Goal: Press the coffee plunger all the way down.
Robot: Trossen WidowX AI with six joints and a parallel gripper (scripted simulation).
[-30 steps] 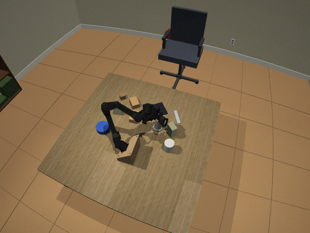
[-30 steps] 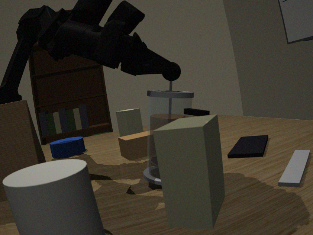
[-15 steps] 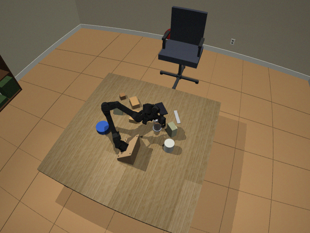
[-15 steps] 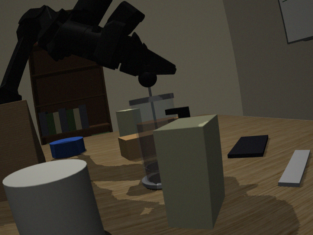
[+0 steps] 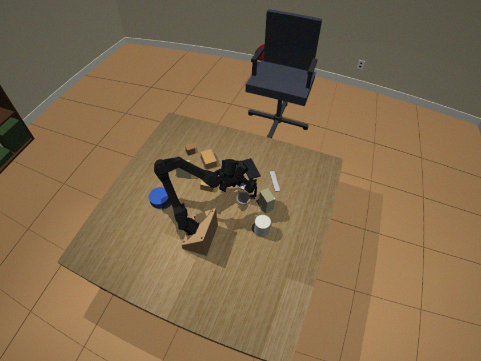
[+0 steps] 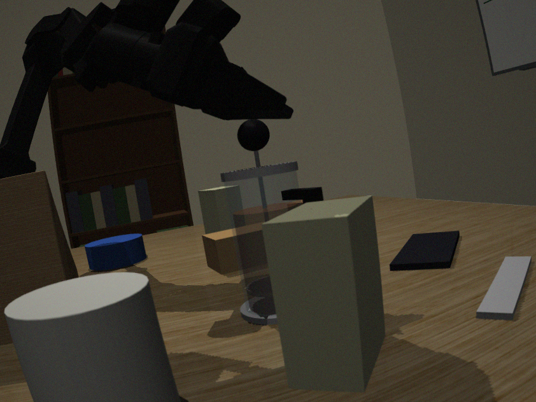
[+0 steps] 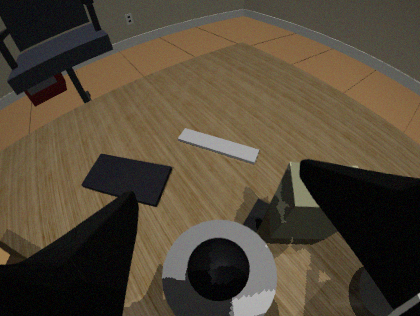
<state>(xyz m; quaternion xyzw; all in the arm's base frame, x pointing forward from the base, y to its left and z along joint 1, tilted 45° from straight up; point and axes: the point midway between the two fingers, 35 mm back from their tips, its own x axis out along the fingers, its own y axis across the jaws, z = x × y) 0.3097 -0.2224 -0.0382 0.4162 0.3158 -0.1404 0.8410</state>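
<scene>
The coffee press leans in the exterior view, its lid slanted and its rod off vertical. Its grey lid also shows in the wrist view. The black plunger knob stands above the lid on a bare stretch of rod. The black handle is on the press's far side in the exterior view. My gripper is wide open and holds nothing. Its fingers are just above the knob in the exterior view. The green box partly hides the base, so its contact with the table is unclear.
The tall green box stands close to the press. A white cylinder is nearby. A dark slab and a white bar lie beyond. An orange block stands behind the press.
</scene>
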